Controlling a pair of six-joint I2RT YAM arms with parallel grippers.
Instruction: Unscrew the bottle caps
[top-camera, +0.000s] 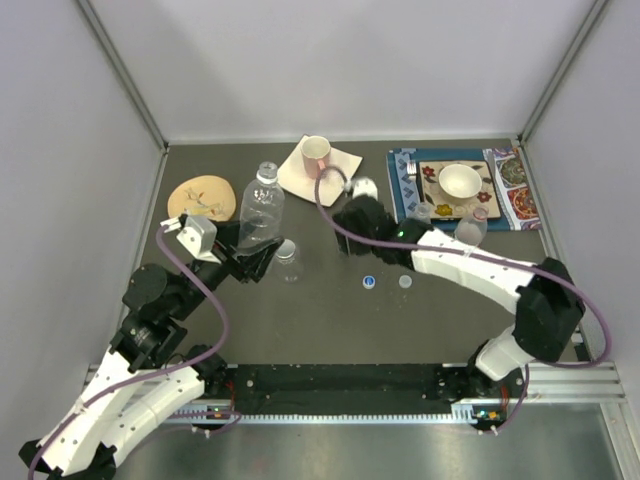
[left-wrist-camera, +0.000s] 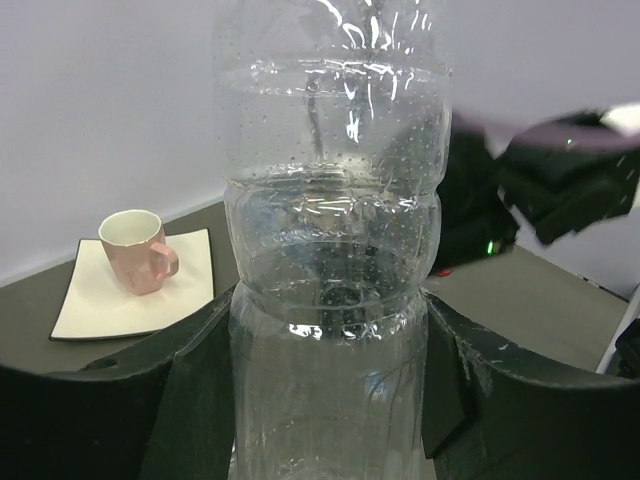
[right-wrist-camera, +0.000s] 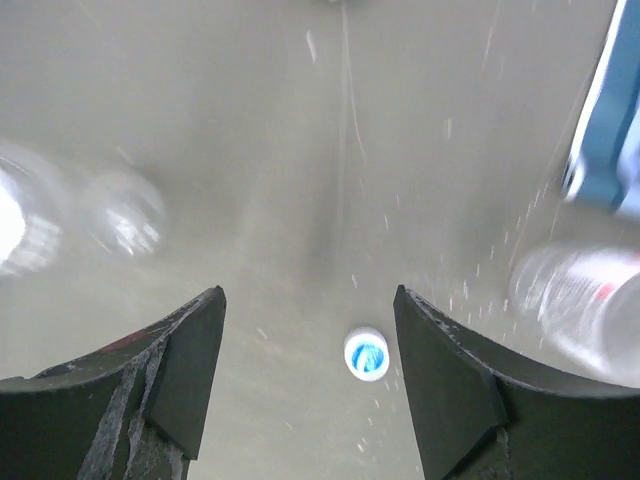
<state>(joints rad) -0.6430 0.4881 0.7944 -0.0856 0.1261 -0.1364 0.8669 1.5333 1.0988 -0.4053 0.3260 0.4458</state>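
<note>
My left gripper (top-camera: 254, 250) is shut on the lower body of a large clear bottle (top-camera: 260, 208), which stands upright; in the left wrist view the bottle (left-wrist-camera: 335, 250) fills the space between both fingers (left-wrist-camera: 195, 400). Its pale top (top-camera: 266, 171) is too small to tell cap from neck. My right gripper (top-camera: 351, 226) hangs open and empty above the table. A blue cap (right-wrist-camera: 367, 354) lies on the table below it, also seen from above (top-camera: 369, 282), with a greyish-clear cap (top-camera: 405, 282) beside it. A short clear bottle (top-camera: 287, 259) stands by the left gripper. Two more bottles (top-camera: 420, 212) (top-camera: 470, 228) stand at the right.
A pink mug (top-camera: 316, 152) sits on a white square plate (top-camera: 340, 165) at the back; it also shows in the left wrist view (left-wrist-camera: 138, 250). A white bowl (top-camera: 460, 180) rests on a patterned mat (top-camera: 515, 195) at the back right. A round wooden plate (top-camera: 200, 197) lies at the left.
</note>
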